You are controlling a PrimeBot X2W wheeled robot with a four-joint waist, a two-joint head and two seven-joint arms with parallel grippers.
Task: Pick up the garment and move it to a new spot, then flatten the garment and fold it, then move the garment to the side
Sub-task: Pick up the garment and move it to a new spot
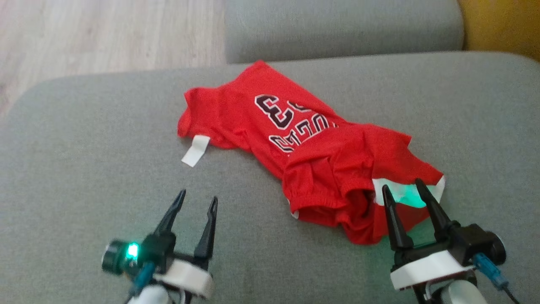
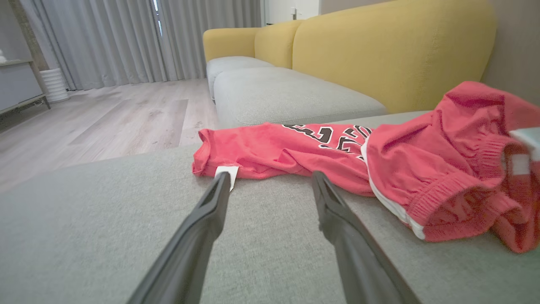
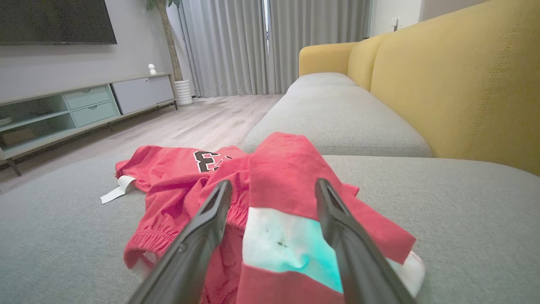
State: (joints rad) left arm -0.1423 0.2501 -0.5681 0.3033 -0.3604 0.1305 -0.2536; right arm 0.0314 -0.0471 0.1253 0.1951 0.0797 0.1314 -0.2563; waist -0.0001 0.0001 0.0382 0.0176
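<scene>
Right tool (image 1: 402,185) stands wide and empty, straddling the five o'clock edge of the red sports garment (image 1: 312,152), evidently staged for your pickup; left tool (image 1: 198,195) wide, moving at seven.

Soft daylight; head view slightly blurred.
Light came through the curtains (image 3: 232,46); a green glow tinted the garment (image 1: 308,160); wrist views bowed at edges.

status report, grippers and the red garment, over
Left gripper open, over bare cushion, short of the garment. Right gripper open, straddling its near white-banded end. Garment crumpled on grey cushion, unfolded. No obstruction seen.
</scene>
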